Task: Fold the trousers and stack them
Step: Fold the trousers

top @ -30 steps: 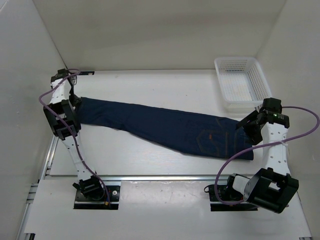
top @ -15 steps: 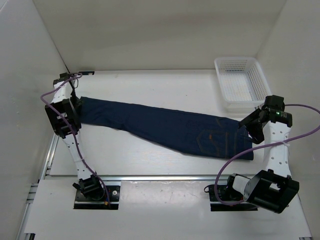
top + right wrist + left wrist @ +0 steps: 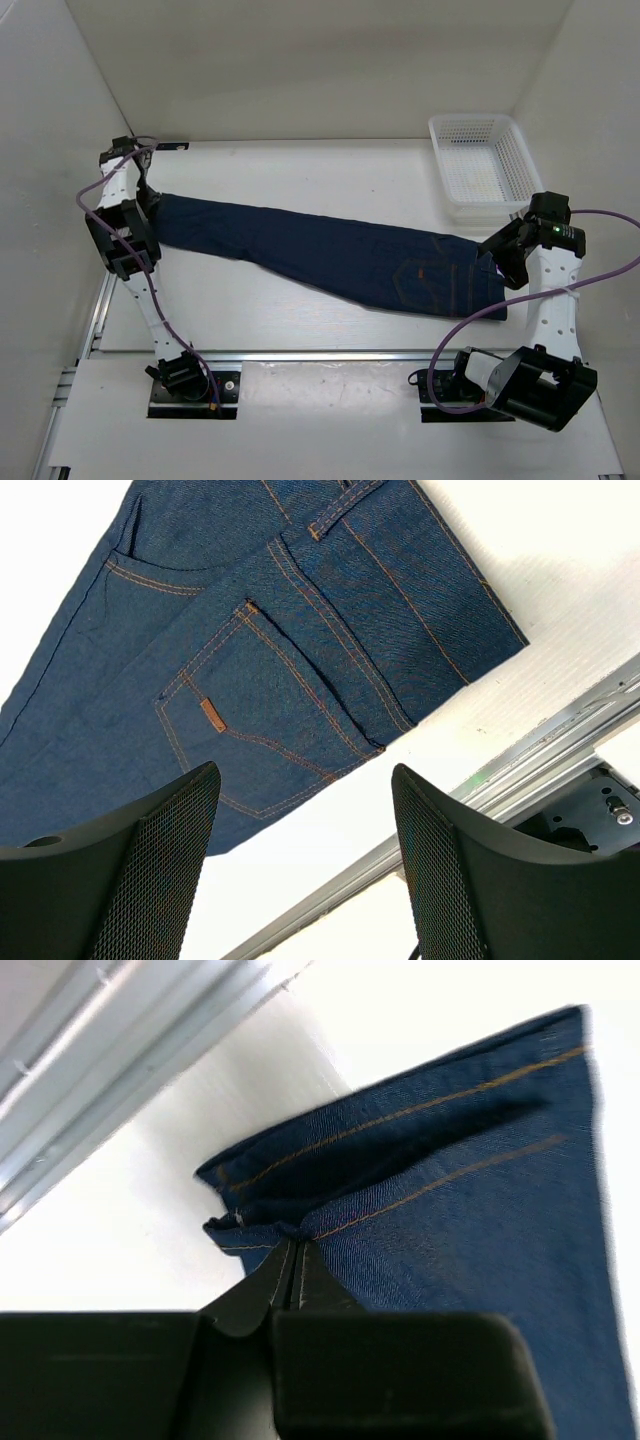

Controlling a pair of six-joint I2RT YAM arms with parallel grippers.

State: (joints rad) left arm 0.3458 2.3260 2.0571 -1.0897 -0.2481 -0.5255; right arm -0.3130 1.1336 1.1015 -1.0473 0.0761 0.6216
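Observation:
The dark navy jeans point(image 3: 320, 250) lie stretched across the table, legs folded together, hems at the far left and waist at the right. My left gripper point(image 3: 150, 203) is shut on the hem corner point(image 3: 285, 1230), which bunches between its fingertips. My right gripper point(image 3: 497, 262) is open and empty, held above the waist end. In the right wrist view the back pocket with its tan label point(image 3: 212, 715) lies beyond my open fingers point(image 3: 150, 860).
A white plastic basket point(image 3: 482, 165) stands at the back right of the table. A metal rail point(image 3: 330, 352) runs along the table's near edge, and another point(image 3: 120, 1090) along the left side. White walls enclose the table.
My right gripper has barely moved and is still above the waist end. The jeans lie as before and my left gripper stays on the hem.

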